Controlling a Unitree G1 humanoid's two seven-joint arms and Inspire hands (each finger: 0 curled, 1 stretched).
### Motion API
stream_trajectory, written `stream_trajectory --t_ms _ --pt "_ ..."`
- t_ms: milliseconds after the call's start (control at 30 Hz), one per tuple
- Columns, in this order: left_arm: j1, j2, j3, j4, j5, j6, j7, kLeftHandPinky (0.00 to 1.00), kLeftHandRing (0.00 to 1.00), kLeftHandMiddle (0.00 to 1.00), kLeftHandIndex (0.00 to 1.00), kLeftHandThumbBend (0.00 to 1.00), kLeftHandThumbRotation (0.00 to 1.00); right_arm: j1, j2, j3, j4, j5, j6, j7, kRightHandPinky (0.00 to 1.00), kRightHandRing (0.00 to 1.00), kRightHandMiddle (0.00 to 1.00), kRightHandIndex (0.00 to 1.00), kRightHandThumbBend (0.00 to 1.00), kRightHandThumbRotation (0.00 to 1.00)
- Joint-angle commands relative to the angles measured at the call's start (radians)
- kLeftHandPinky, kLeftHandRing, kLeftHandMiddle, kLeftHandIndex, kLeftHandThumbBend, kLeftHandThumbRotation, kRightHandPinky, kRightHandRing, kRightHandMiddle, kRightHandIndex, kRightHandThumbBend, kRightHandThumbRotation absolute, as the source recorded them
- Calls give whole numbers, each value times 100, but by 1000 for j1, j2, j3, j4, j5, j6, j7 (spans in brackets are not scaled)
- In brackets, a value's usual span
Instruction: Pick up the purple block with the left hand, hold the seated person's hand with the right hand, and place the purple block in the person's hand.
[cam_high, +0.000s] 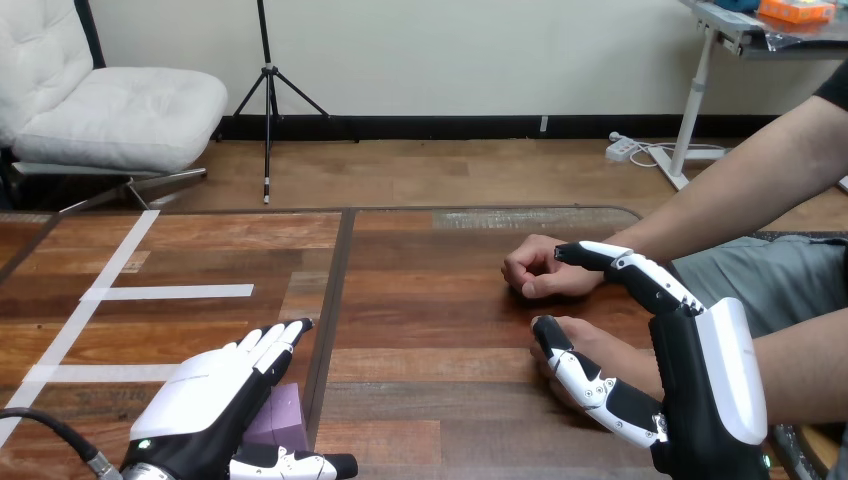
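Wooden plank bench (430, 300), white tape strips (170, 292) crossing its left part, dark seam (335, 300) running down the middle. Left hand (205, 395) low at near left, palm down, fingers (275, 340) straight and open, not gripping. Purple block (282, 415) sits on the bench at the near edge, partly under that hand, between its fingers and thumb, just left of the seam. Right of the seam, the person's far hand (535, 270) rests on the bench, curled. The person's near hand (590, 345) lies just in front of it. Right hand (705, 380) at far right, open: fingers (640, 272) reach over the far hand's wrist, thumb (585, 375) hovers above the near hand, not closed round either.
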Motion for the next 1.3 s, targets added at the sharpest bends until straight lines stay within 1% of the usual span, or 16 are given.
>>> stream_trajectory --t_ms 0,133,233,333,433,467,500,600,667,733,767,900,1033,1133,1200,1267 --pt "-26 26 -9 -61 17 23 2 100 100 100 100 100 65 -55 -19 -1 -28 -1 -16 -1 74 73 72 70 53 37" --pt "-20 22 -8 -76 17 45 -6 100 100 100 100 100 65 -55 -19 -2 -29 -3 -14 -1 74 73 72 70 53 37" --pt "-15 17 -6 -87 19 61 -6 98 98 99 99 100 64 -54 -19 -2 -31 -5 -10 0 75 73 71 70 53 37" --pt "-10 9 -5 -97 19 78 -2 85 91 94 96 99 63 -55 -20 -3 -31 -9 -11 -2 75 73 71 69 53 37" --pt "-7 0 -3 -103 8 89 2 69 81 87 90 96 62 -56 -21 -3 -30 -13 -12 -4 74 73 71 69 53 37" --pt "-7 -3 -2 -102 2 89 5 60 73 80 84 93 59 -56 -21 -3 -29 -14 -12 -5 74 73 71 69 53 37" --pt "-7 -4 -2 -102 -2 90 8 57 71 78 81 92 59 -57 -21 -3 -29 -14 -12 -6 74 73 71 69 53 37" --pt "-14 -18 -2 -81 -14 77 38 49 63 70 74 88 54 -54 -19 -3 -32 -12 -6 -2 74 73 71 69 53 37" --pt "-19 -31 -2 -68 -20 78 57 45 58 66 69 86 51 -52 -18 -3 -35 -12 -2 2 73 73 71 69 53 37" --pt "-23 -42 -2 -57 -32 79 65 41 54 61 64 84 49 -51 -18 -2 -36 -11 -2 3 73 73 71 70 53 38" --pt "-24 -45 -1 -52 -40 79 66 38 49 57 60 81 45 -52 -18 -2 -36 -11 -3 3 72 73 71 70 53 38" --pt "-28 -54 -2 -43 -59 85 75 32 42 50 53 75 41 -50 -18 -2 -40 -6 0 9 72 74 72 70 53 39" --pt "-33 -68 -3 -21 -58 69 124 25 34 43 46 66 33 -49 -17 -4 -41 -9 0 8 72 74 72 70 53 39" --pt "-36 -78 -3 -4 -57 60 162 23 31 41 44 64 30 -48 -17 -4 -42 -6 -1 9 72 74 72 70 53 39" --pt "-38 -80 -5 2 -57 56 173 22 30 40 43 63 28 -47 -17 -4 -42 -4 -1 10 72 74 72 70 53 39" --pt "-37 -84 -7 3 -50 65 185 21 29 39 43 62 28 -47 -18 -4 -42 -3 -3 10 72 74 72 70 53 38"
